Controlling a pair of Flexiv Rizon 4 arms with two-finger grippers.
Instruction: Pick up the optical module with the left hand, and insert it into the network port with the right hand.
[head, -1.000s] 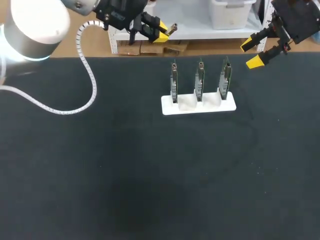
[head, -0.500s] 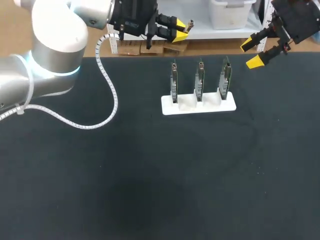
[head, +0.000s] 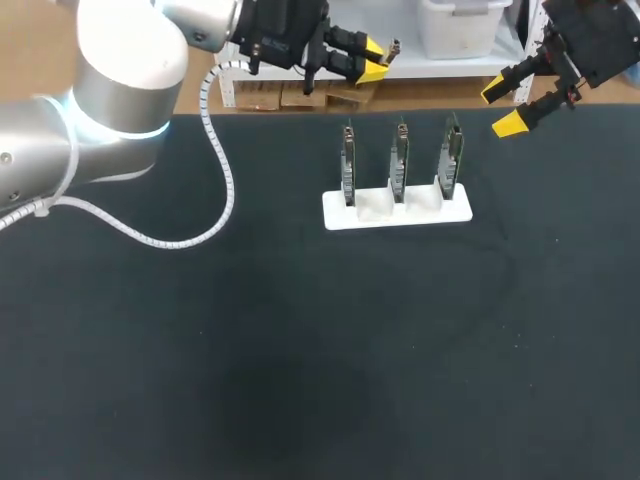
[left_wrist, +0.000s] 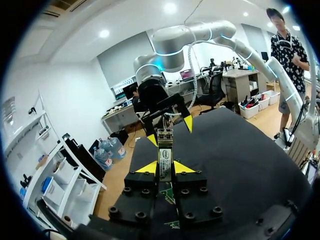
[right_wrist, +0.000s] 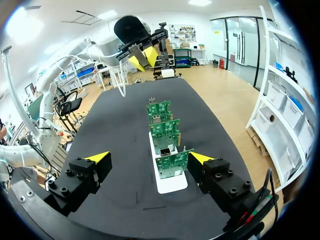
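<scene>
Over the table's (head: 300, 350) far edge, left gripper (left_wrist: 165, 167) pinches the optical module (left_wrist: 165, 142).

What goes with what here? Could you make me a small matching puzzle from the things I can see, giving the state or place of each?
Things:
1. optical module
2. right gripper
3. white stand
4. left gripper

States:
A. open, holding nothing
B. on the black table, bearing three upright circuit boards
C. shut on a small part
D. pinched between two yellow fingertips

Pairs: 1-D, 2-A, 3-B, 4-C
</scene>
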